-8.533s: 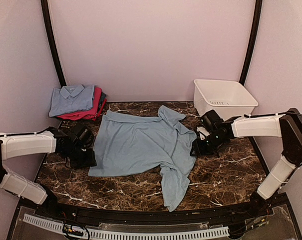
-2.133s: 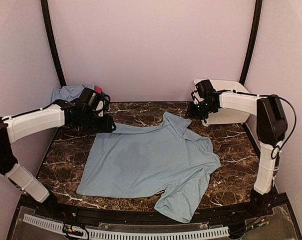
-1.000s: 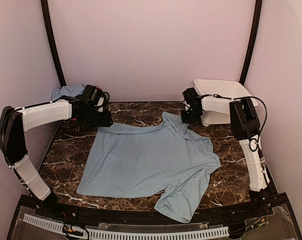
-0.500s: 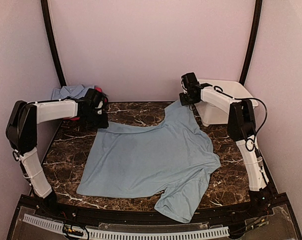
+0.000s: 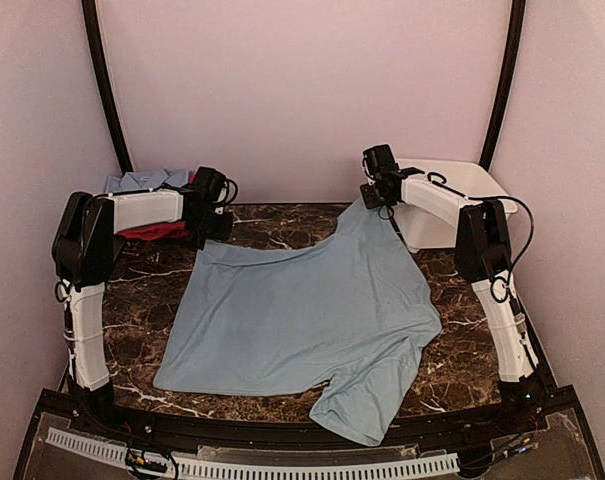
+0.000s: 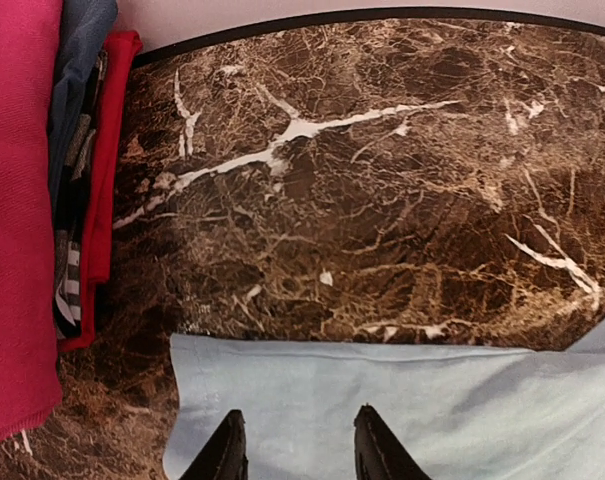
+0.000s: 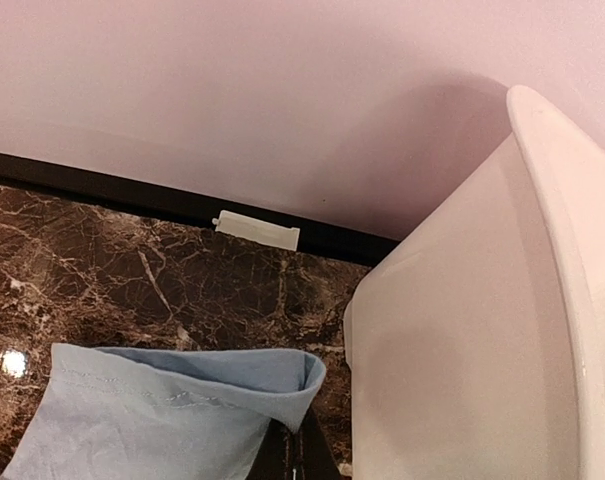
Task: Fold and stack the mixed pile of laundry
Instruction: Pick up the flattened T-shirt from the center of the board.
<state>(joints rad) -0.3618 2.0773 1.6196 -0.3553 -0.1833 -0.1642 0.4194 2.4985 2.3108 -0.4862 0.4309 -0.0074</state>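
1. Jaws of the right gripper [image 5: 378, 196] clamp the far right corner of the pale blue shirt [image 5: 302, 310], raised off the table [image 5: 132, 320] beside the white tub [image 5: 462, 180].
2. Left gripper [image 6: 302, 452]: fingers [image 6: 227, 455] apart (nothing pinched yet), straddling the shirt's far left corner edge.
3. Far hem runs left-right between both claws; body lies nearward.
4. Both arms reach far; folded stack [image 5: 147, 195] just left.

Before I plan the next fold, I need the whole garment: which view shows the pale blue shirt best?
Top external: it shows the whole pale blue shirt spread out, its far corner held by the right gripper. Left wrist shows only a strip of its edge; right wrist only the pinched corner.
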